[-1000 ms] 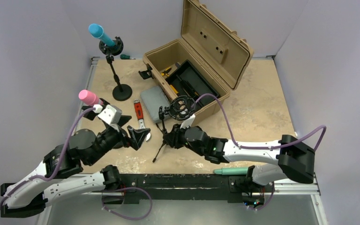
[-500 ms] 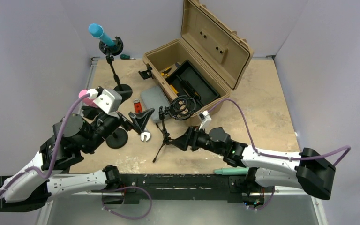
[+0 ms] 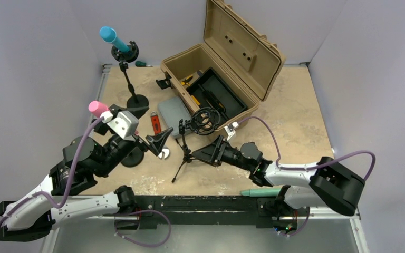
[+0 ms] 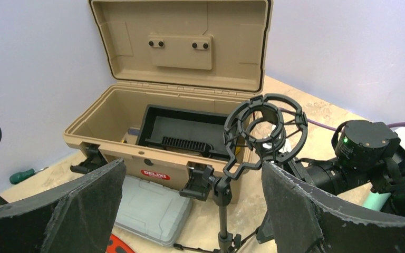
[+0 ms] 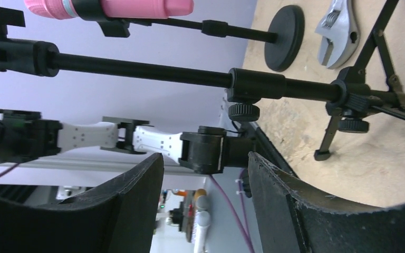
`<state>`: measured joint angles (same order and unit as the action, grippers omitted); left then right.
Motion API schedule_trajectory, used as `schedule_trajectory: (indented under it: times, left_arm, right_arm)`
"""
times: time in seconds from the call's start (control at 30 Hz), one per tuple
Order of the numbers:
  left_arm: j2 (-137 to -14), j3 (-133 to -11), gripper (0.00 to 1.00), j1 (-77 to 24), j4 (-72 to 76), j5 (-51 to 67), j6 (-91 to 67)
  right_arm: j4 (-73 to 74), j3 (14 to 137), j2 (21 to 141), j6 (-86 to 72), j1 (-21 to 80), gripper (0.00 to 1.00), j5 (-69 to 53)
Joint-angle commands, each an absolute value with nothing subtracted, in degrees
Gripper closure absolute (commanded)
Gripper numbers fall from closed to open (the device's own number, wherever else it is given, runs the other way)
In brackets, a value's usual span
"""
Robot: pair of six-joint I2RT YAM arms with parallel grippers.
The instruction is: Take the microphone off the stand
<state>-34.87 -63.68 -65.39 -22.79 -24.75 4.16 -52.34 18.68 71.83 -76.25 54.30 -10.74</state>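
A pink microphone (image 3: 97, 108) sits in the clip of a round-base stand (image 3: 132, 156) at the left; it also shows in the right wrist view (image 5: 111, 6). A blue microphone (image 3: 109, 36) sits on a tall stand at the back left. A tripod stand holds an empty black shock mount (image 3: 204, 120), also in the left wrist view (image 4: 263, 132). A green microphone (image 3: 261, 192) lies at the near edge. My left gripper (image 3: 158, 139) is open and empty, left of the tripod, facing the shock mount. My right gripper (image 3: 212, 153) is open and empty, just right of the tripod pole (image 5: 163, 76).
An open tan toolbox (image 3: 219, 79) stands behind the tripod, with a grey case (image 3: 173, 110) and a red-handled wrench (image 3: 157, 129) in front of it. A green screwdriver (image 3: 142, 64) lies at the back. A black latch hangs open on the toolbox's front.
My left gripper has lifted. My right gripper has drawn back to the right, off the tripod pole. The stands have not moved.
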Motion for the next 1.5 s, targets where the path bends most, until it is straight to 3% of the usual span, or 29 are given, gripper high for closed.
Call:
schedule_trajectory:
  times: [0.0, 0.23, 1.23, 1.37, 1.47]
  left_arm:
    - [-33.4, -60.6, 0.03, -65.6, -18.8, -23.6, 4.5]
    - [-32.9, -60.4, 0.03, -65.6, -19.4, -24.4, 4.5]
    - [-31.7, -60.3, 0.05, -65.7, -20.1, -24.8, 4.2]
    - [-31.7, -60.4, 0.05, -65.7, -20.1, -24.8, 4.1]
    - [-31.7, -60.4, 0.05, -65.7, -20.2, -24.7, 4.1]
  right_arm:
    - [-63.1, 18.2, 74.7, -82.9, 54.1, 0.41, -13.1]
    - [-65.0, 19.7, 80.2, -84.4, 54.1, 0.49, -12.8]
    - [-65.6, 26.5, 90.5, -85.3, 54.2, 0.65, -6.2]
    - [-63.2, 26.9, 89.6, -83.8, 54.6, 0.71, -4.4]
    - [-59.5, 27.7, 88.3, -81.5, 55.0, 0.84, -2.7]
